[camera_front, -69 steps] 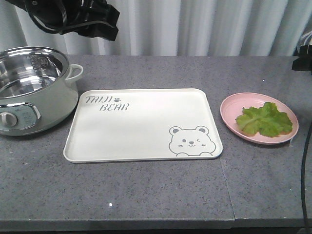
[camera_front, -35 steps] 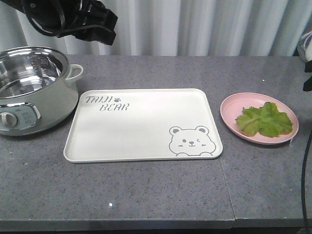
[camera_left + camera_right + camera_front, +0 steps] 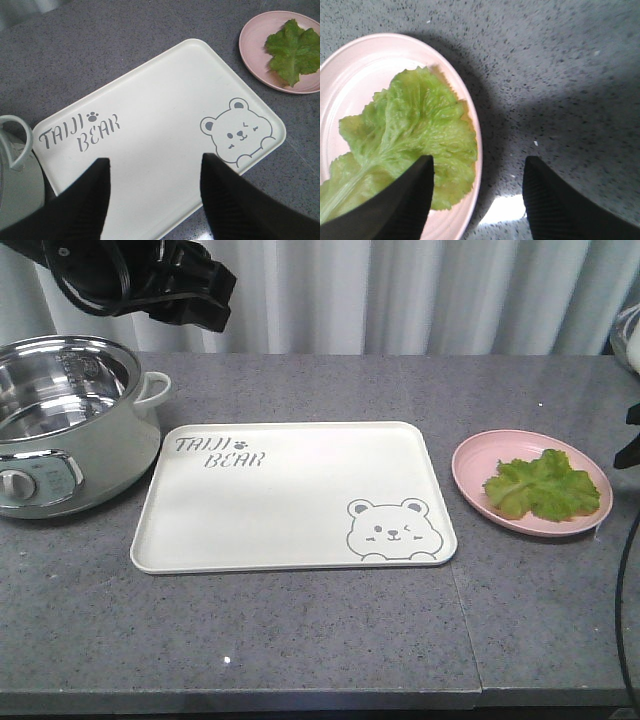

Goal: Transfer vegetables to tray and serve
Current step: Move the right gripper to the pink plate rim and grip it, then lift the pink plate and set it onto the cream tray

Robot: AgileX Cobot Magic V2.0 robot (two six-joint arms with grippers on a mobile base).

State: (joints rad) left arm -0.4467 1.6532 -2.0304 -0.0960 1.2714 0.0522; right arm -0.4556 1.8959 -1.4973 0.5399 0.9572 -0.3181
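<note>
The vegetables (image 3: 545, 485) are green crinkly lettuce leaves lying on a round pink plate (image 3: 470, 465) at the right of the counter. The cream tray (image 3: 290, 495) with a grey bear face and "TAIJI BEAR" lettering lies in the middle and holds nothing. My left gripper (image 3: 155, 162) hovers open above the tray (image 3: 150, 130), nothing between its fingers. My right gripper (image 3: 479, 161) is open over the plate's right rim (image 3: 472, 120), its left finger above the lettuce (image 3: 415, 130), its right finger over bare counter. Only a dark bit of the right arm (image 3: 630, 445) shows at the front view's right edge.
A pale green electric pot (image 3: 70, 430) with a steel bowl stands at the left, its handle (image 3: 12, 140) close to the tray's corner. White curtains hang behind the grey stone counter (image 3: 300, 640). A black cable (image 3: 625, 580) hangs down at the right edge.
The right arm has dropped lower at the right edge of the front view, nearer the plate. The left arm has barely moved. Lettuce, plate and tray have not moved.
</note>
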